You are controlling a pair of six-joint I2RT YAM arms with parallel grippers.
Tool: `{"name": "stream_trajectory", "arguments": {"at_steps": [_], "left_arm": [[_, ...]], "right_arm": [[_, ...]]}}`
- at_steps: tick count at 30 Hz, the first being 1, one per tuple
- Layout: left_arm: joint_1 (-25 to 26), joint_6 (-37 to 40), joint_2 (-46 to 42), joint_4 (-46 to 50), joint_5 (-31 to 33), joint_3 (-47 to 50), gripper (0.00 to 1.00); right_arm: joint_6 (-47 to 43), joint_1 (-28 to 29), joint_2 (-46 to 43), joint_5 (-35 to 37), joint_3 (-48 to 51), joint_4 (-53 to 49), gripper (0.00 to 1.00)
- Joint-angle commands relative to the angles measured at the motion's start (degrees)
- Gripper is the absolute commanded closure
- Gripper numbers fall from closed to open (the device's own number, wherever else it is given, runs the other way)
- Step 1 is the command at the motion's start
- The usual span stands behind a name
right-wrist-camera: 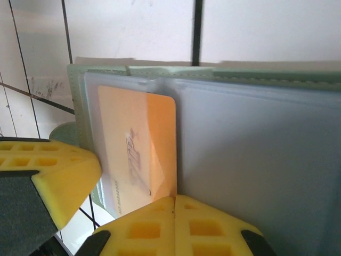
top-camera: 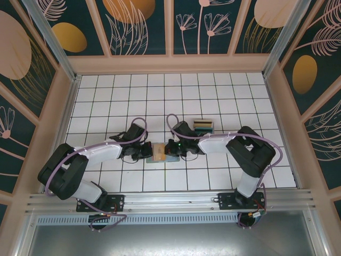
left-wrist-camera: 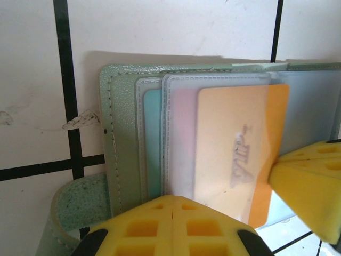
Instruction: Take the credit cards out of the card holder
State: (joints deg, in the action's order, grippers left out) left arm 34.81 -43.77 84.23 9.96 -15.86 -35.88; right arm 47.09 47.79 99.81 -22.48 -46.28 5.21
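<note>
While the left jaws sat nearest their own camera, their yellow pads (left-wrist-camera: 160, 226) were closed flat against each other with no gap, right at the near edge of the card holder (left-wrist-camera: 122, 133). Whether they pinched that edge or merely pressed on it could not be told. Just ahead of them the holder lay open on the desk (left-wrist-camera: 160, 32) with its pale inner sleeves facing up. A teal card (left-wrist-camera: 153, 144) and a pinkish card (left-wrist-camera: 181, 149) were tucked behind frosted plastic, and a yellow-gold card (left-wrist-camera: 229, 144) marked VIP lay partly out of its sleeve toward the right jaws. To the near left of the left jaws, the holder's green strap tab (left-wrist-camera: 80, 208) curled on the tiles. The right jaws were likewise closed, pads pressed together, with their seam meeting the exposed edge of the yellow-gold card; whether the card was caught between them could not be told. Beyond both sets of jaws the white tiled desk ran on, and from above a small striped object (top-camera: 203, 126) stood just past the right jaws, apart from the holder.
</note>
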Motion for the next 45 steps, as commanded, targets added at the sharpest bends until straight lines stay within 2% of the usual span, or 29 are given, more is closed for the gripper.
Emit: {"name": "stream_trajectory", "arguments": {"at_steps": [1,5,8,11,15,19,32,39,43,45], "left_arm": [[-0.1,-0.2,0.6,1.6,0.2,1.2,0.97],[-0.1,-0.2,0.7,1.6,0.1,1.2,0.97],[-0.2,-0.2,0.9,1.6,0.0,1.2,0.97],[-0.1,-0.2,0.8,1.6,0.0,1.1,0.97],[-0.1,-0.2,0.6,1.6,0.0,1.1,0.97],[-0.1,-0.2,0.5,1.7,0.3,1.1,0.98],[-0.1,0.2,0.5,2.2,0.4,0.7,0.98],[-0.1,0.3,-0.7,2.5,0.3,-0.8,0.96],[-0.2,0.3,-2.3,2.5,0.7,-2.3,0.87],[-0.1,0.3,-3.6,2.3,1.3,-3.2,0.72]], "right_arm": [[0.4,-0.7,-2.0,0.2,1.8,-0.3,1.00],[0.6,-0.7,-1.9,-0.2,2.2,1.0,1.00],[1.0,-0.6,-0.9,-1.1,1.9,2.8,0.84],[1.1,-0.6,0.6,-1.8,0.9,3.6,0.82],[1.1,-0.6,1.8,-1.8,0.3,3.5,0.84],[0.8,-1.0,1.1,-1.2,1.0,2.5,1.00],[-5.0,-6.2,-9.5,-0.7,7.2,-2.8,1.00],[-14.2,-9.8,-17.6,1.1,3.3,-13.9,1.00],[-22.8,-11.1,-20.1,6.3,-3.8,-24.1,1.00],[-28.3,-11.1,-20.3,11.7,-9.1,-30.6,1.00]]}}
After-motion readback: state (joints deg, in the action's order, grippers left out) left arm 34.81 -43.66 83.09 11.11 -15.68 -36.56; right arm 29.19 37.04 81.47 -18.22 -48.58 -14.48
